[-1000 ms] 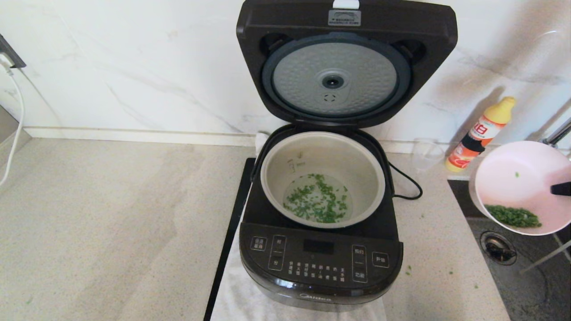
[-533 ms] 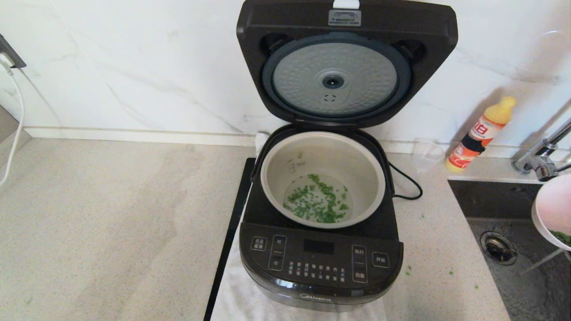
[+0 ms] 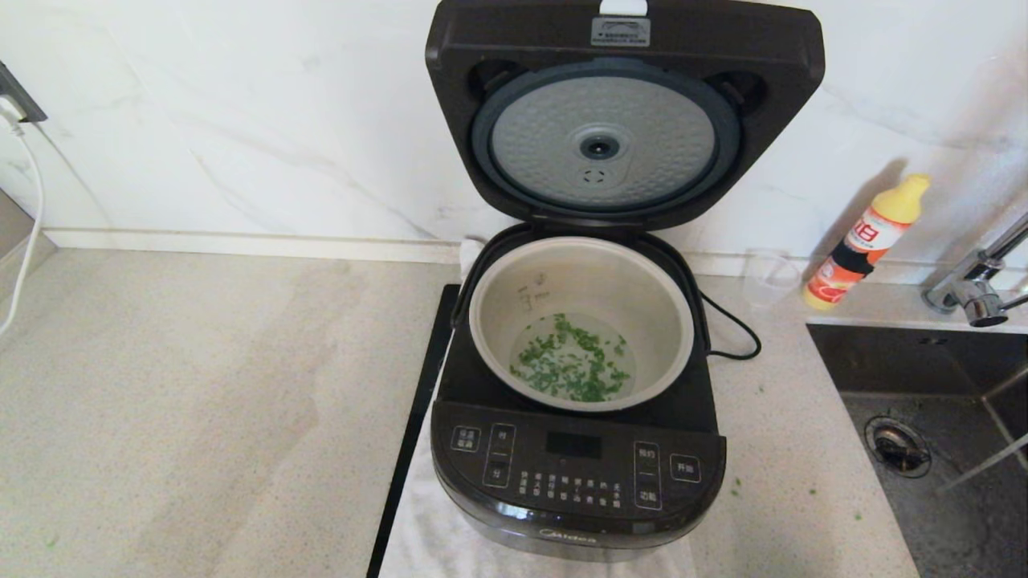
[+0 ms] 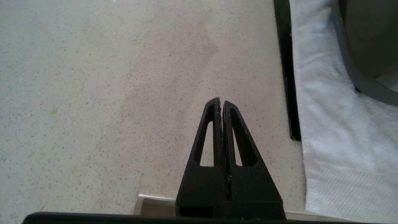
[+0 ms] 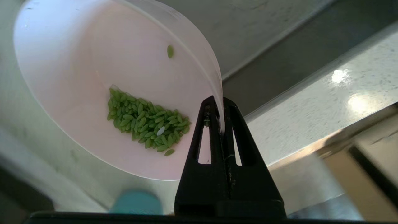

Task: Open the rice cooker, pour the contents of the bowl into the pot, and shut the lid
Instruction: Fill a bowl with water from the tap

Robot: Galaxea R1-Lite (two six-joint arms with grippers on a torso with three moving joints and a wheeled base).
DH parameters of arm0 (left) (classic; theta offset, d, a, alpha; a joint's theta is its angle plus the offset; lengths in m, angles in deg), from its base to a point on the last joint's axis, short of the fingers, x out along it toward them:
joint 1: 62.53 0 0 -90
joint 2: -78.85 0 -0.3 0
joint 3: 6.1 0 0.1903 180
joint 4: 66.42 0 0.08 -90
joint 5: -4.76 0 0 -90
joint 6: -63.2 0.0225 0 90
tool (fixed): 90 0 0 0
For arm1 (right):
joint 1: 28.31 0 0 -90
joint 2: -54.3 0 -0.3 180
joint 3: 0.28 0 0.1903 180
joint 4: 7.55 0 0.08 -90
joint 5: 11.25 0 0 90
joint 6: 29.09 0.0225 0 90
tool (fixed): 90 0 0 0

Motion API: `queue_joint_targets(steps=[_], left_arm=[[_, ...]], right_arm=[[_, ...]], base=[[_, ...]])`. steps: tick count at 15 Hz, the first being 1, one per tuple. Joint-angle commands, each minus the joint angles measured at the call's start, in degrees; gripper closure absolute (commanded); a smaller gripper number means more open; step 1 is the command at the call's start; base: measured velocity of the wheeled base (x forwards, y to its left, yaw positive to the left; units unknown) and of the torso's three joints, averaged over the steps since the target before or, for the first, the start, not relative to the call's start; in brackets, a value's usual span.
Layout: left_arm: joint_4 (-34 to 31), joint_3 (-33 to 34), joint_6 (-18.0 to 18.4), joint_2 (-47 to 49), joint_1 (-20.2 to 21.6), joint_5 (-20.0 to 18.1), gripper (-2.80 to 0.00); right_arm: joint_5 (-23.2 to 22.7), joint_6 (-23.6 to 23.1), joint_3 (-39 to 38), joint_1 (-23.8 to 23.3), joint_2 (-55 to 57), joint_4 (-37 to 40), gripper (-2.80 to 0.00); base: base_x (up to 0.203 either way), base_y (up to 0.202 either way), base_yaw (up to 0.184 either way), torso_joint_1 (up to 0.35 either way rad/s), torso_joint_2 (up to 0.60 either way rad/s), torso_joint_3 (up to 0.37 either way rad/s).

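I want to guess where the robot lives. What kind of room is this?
Most likely a kitchen. A rice cooker stands open on a speckled stone counter, with a sink and tap beside it, and a bottle by the wall.

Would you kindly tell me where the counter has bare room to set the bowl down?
The widest bare stretch is left of the cooker, out to the wall. Right of it, only a narrow strip before the sink, crowded behind by cord, cup and bottle.

One rice cooker (image 3: 578,449), one bowl (image 5: 93,77), one bottle (image 3: 867,241).
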Motion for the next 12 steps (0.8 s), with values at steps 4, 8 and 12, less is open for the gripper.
queue_joint_targets(steps=[4,8,12], left_arm=[[0.0,0.0,0.0,-0.2,0.0,0.0,0.00],[0.0,0.0,0.0,-0.2,0.0,0.1,0.00],[0.0,0.0,0.0,-0.2,0.0,0.1,0.00]], right_arm=[[-3.1,0.0,10.1,-8.8,17.2,0.7,0.00],[-7.3,0.8,19.1,-10.8,23.8,5.7,0.00],[-11.5,2.9,25.5,-11.0,28.8,10.2,0.00]], base=[[0.000,0.000,0.000,0.000,0.00,0.000],[0.000,0.000,0.000,0.000,0.00,0.000],[0.000,0.000,0.000,0.000,0.00,0.000]])
